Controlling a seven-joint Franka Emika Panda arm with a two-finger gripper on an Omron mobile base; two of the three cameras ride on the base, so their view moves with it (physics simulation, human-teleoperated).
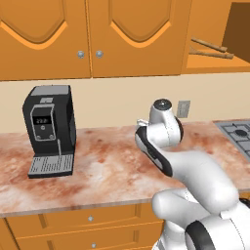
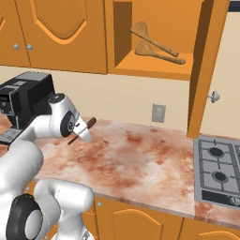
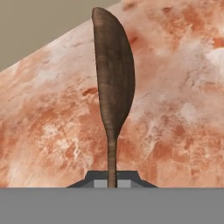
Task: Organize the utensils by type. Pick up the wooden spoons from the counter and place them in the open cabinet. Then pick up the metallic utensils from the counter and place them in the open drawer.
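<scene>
My gripper [image 3: 112, 183] is shut on the thin handle of a dark wooden spoon [image 3: 113, 87], whose long bowl points away from the hand over the marbled counter [image 3: 175, 109]. From the right base view the same spoon [image 2: 88, 123] sticks out past the arm's wrist, held a little above the counter [image 2: 140, 154]. Up on the right, the open cabinet [image 2: 154, 70] has two lighter wooden spoons [image 2: 157, 47] lying on its shelf; they also appear at the top right of the left base view, as wooden spoons [image 1: 210, 49].
A black coffee machine [image 1: 49, 129] stands on the counter's left part. A stove top [image 2: 218, 168] lies at the right end. The open cabinet door [image 2: 206, 70] juts out above the stove. A wall outlet [image 2: 158, 113] sits behind the counter.
</scene>
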